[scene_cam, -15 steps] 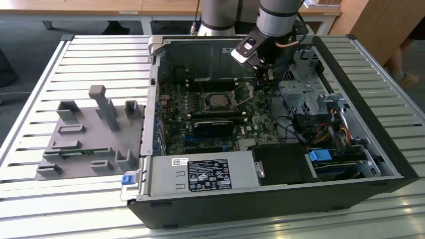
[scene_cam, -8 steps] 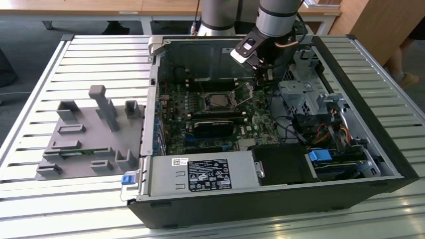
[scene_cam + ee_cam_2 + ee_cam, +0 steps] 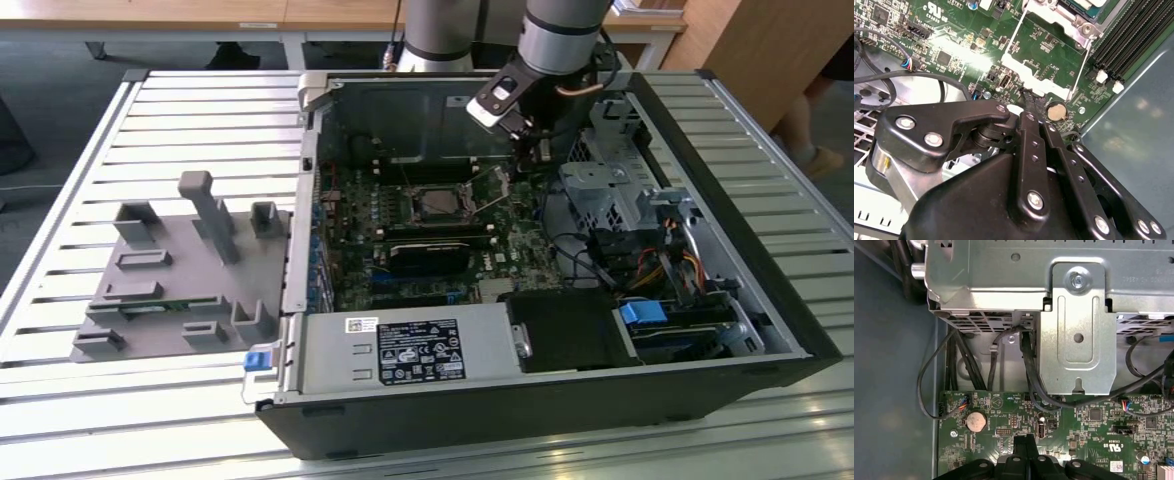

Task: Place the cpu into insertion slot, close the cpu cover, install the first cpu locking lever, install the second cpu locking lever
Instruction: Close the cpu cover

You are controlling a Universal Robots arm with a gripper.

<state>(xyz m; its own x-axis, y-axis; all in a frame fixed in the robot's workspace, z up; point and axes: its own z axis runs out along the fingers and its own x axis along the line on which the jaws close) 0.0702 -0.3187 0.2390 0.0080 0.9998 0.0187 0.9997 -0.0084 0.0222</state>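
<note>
The arm (image 3: 561,40) drops in from the far side of the open computer case (image 3: 747,340), wrist upright, and the gripper (image 3: 534,150) is low over the green board (image 3: 400,250). In both wrist views its fingers (image 3: 1025,442) are pressed together, with nothing visibly clamped between them. In the second wrist view the tips (image 3: 1031,107) sit right against the free edge of the cpu cover (image 3: 1021,67) — the frame is tilted up, with board showing through its window.

Sweeping from the exterior view's left: a grey fixture (image 3: 174,260) with upright pegs stands on the slatted table (image 3: 80,400), well apart from the work. Inside the case, the cpu (image 3: 438,204) lies in the insertion slot (image 3: 412,204) at mid-board, uncovered, just left of the gripper. A thin lever (image 3: 497,198) slants up between them. A coin cell (image 3: 1055,111) lies beside the fingertips. Right of the gripper stands a metal drive cage (image 3: 601,200), with cables (image 3: 587,250) looping close by — tight quarters. On the near side is a labelled silver box (image 3: 400,350). At the far right edge is a person's leg (image 3: 801,110).
</note>
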